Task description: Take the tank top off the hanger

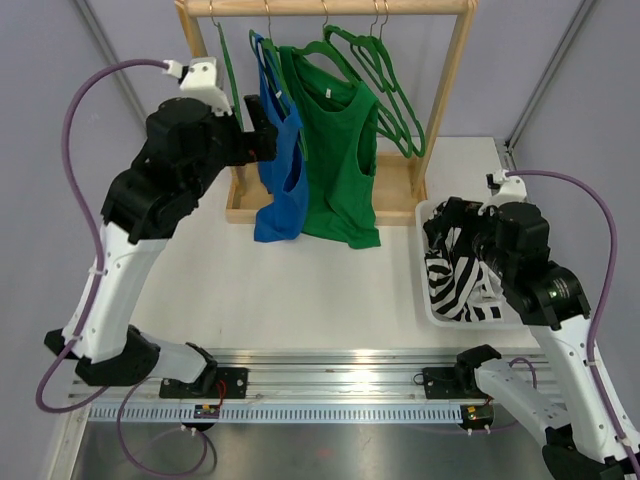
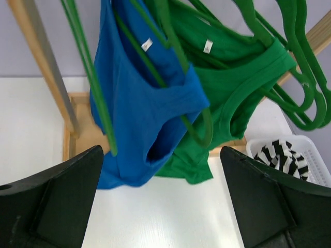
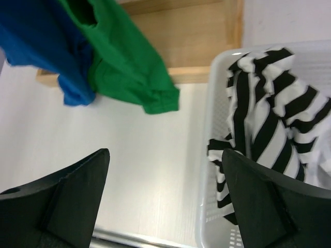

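Blue tank top point(image 2: 135, 119) hangs on a green hanger point(image 2: 173, 44) on the wooden rack point(image 1: 447, 100), beside the green tank top point(image 1: 340, 150). L gripper point(image 2: 160, 155) is spread wide just before it, empty. R gripper point(image 3: 165, 155) is spread over the basket point(image 3: 204, 155). The fabric looks light, limp and stretchy, so pinch 1 shoulder strap nr the hanger.

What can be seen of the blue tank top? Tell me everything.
The blue tank top is soft, knit-looking fabric with a white tag inside. It hangs crumpled and lopsided on a green hanger on the wooden rack, its lower end bunched low by the rack's base. It presses against the green tank top beside it. The left hand faces it, open, gripping nothing.
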Tool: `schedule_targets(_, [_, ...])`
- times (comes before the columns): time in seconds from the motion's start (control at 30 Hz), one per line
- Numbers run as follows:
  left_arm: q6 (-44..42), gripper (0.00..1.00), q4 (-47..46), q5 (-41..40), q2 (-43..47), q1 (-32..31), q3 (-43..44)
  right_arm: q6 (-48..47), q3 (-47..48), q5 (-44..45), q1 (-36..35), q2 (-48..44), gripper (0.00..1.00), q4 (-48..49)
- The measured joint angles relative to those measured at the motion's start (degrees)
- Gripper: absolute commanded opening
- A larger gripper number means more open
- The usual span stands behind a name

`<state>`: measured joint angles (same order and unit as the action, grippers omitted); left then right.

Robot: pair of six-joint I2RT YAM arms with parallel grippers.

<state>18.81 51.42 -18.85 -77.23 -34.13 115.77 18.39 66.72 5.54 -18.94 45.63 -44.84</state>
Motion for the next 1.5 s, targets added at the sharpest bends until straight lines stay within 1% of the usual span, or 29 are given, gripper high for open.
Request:
schedule_targets(0.1, [-1.29, 0.95, 0.35, -2.23, -6.49, -0.98, 6.91, 0.02, -0.96, -5.77, -0.02, 0.39, 0.95, 0.17])
schedule_targets(0.13, [-1.75, 0.91, 0.61, -3.17, -8.5, -1.09, 9.03, 0.04, -1.29, -7.34, 0.0, 0.44, 0.94, 0.2])
schedule_targets(0.2, [-2.75, 0.87, 0.28, -5.27, -12.39, -1.11, 13.31, 0.07, -2.08, -10.1, -0.02, 0.5, 0.94, 0.28])
schedule_targets(0.23, [-3.28, 0.84, -0.42, -6.45, -14.08, -1.11, 15.02, 0.11, -2.38, -11.15, 0.0, 0.37, 0.94, 0.26])
schedule_targets(0.33, [-5.09, 0.79, -3.17, -9.97, -18.82, -1.11, 18.51, 0.35, -3.26, -14.19, 0.0, -0.61, 0.93, 0.28])
schedule_targets(0.37, [-5.62, 0.74, -3.89, -11.04, -20.7, -1.09, 20.11, 0.46, -3.48, -15.13, 0.0, -1.05, 0.93, 0.37])
schedule_targets(0.43, [-6.54, 0.7, -5.6, -12.66, -24.24, -1.01, 22.91, 0.59, -3.8, -16.79, -0.02, -1.92, 0.92, 0.46])
schedule_targets(0.47, [-6.97, 0.66, -6.56, -13.31, -25.94, -0.79, 24.09, 0.7, -3.98, -17.51, -0.02, -2.36, 0.92, 0.46])
schedule_targets(0.57, [-7.89, 0.65, -9.44, -14.4, -29.7, -0.02, 25.03, 1.11, -4.42, -19.58, -0.02, -3.28, 0.91, 0.46])
schedule_targets(0.6, [-7.89, 0.6, -10.08, -14.47, -30.64, 0.52, 25.03, 1.25, -4.63, -20.33, -0.02, -3.63, 0.92, 0.48])
schedule_targets(0.67, [-7.67, 0.56, -11.06, -14.32, -32.06, 1.75, 25.03, 1.53, -5.11, -21.64, -0.02, -4.2, 0.91, 0.5])
schedule_targets(0.7, [-7.54, 0.44, -11.5, -14.23, -32.68, 2.45, 25.03, 1.6, -5.35, -22.14, -0.02, -4.42, 0.91, 0.48])
schedule_targets(0.73, [-7.15, 0.4, -11.82, -14.14, -33.27, 3.1, 25.14, 1.62, -5.55, -22.6, -0.02, -4.52, 0.91, 0.48])
schedule_targets(0.77, [-6.88, 0.37, -12.26, -14.03, -33.68, 3.58, 25.33, 1.62, -5.66, -22.84, -0.02, -4.59, 0.91, 0.46])
schedule_targets(0.9, [-6.73, 0.33, -12.87, -13.99, -34.14, 4.94, 25.68, 1.62, -5.73, -23.23, 0.0, -4.61, 0.91, 0.46])
schedule_targets(0.93, [-6.75, 0.26, -13.03, -13.92, -34.16, 5.03, 25.92, 1.62, -5.84, -23.28, 0.0, -4.66, 0.9, 0.48])
schedule_targets(1.0, [-6.56, 0.22, -13.64, -13.7, -34.14, 5.11, 26.14, 1.62, -6.12, -23.34, 0.0, -4.72, 0.9, 0.46])
schedule_targets(1.03, [-6.54, 0.15, -13.75, -13.51, -34.16, 5.25, 26.29, 1.62, -6.29, -23.5, -0.02, -4.72, 0.9, 0.48])
schedule_targets(1.13, [-6.34, 0.15, -13.84, -12.87, -34.14, 5.49, 26.34, 1.62, -6.78, -23.85, -0.02, -4.74, 0.9, 0.48])
schedule_targets(1.17, [-6.32, 0.21, -13.84, -12.59, -34.14, 5.66, 26.34, 1.62, -6.82, -23.96, -0.02, -4.74, 0.9, 0.46])
schedule_targets(1.2, [-6.25, 0.23, -13.75, -12.31, -34.14, 5.95, 26.34, 1.62, -6.86, -24.13, -0.02, -4.74, 0.9, 0.46])
schedule_targets(1.5, [-4.87, 0.23, -13.55, -7.96, -34.14, 9.29, 26.32, 1.62, -6.86, -24.65, -0.02, -5.07, 0.9, 0.46])
